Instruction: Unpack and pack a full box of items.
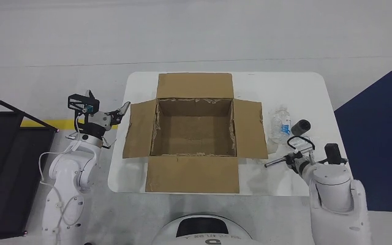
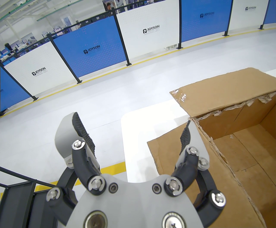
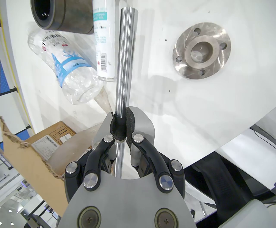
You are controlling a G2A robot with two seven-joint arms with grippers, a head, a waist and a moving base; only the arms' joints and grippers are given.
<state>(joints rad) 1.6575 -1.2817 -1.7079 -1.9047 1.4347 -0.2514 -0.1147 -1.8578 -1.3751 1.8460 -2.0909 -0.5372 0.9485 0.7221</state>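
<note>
An open cardboard box stands mid-table with its four flaps spread; its inside looks bare. My right gripper is shut on a shiny metal rod, held near its middle just above the table to the right of the box. Beside the rod lie a clear plastic bottle, a white tube, a black cylinder and a round steel flange. My left gripper hangs open and holds nothing, off the table's left edge by the box's left flap.
The white table has bare room at its right end. A dark rack stands on the floor to the left of the left arm. The box's torn rim carries paper shreds.
</note>
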